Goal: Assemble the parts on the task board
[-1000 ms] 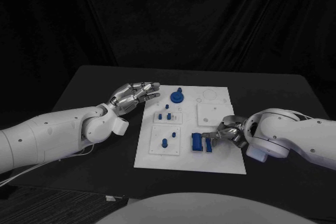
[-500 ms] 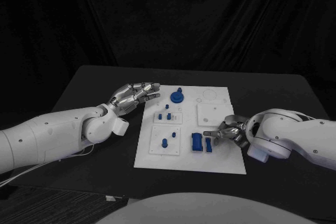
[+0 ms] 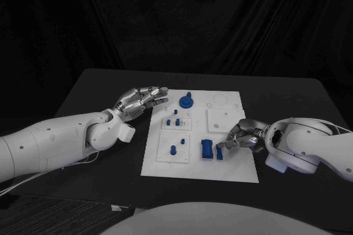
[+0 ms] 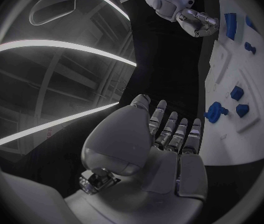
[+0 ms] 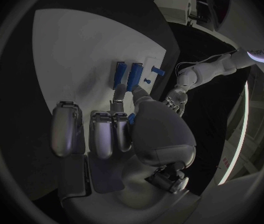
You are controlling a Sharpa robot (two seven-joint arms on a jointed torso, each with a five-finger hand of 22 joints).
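Observation:
The white task board (image 3: 228,163) lies in the middle of the black table. Two blue bars lie side by side near its front: a wide one (image 3: 206,149) and a narrow one (image 3: 219,153). My right hand (image 3: 241,136) sits at the board's right edge, fingers curled, thumb and a finger hovering above the far end of the narrow bar (image 5: 134,76). A bit of blue (image 5: 132,118) shows between thumb and fingers. My left hand (image 3: 141,99) hovers empty, fingers apart, beside the board's far left corner, next to a round blue part (image 3: 186,100).
Small blue pegs stand in the board's left plates: two (image 3: 173,123) in the middle one, two more (image 3: 176,146) in the front one. The board's right side has a blank square plate (image 3: 223,120) and a ring outline (image 3: 222,99). Bare table surrounds the board.
My right forearm and hand have shifted only slightly, and the fingers have stayed by the narrow bar. The left arm has not moved.

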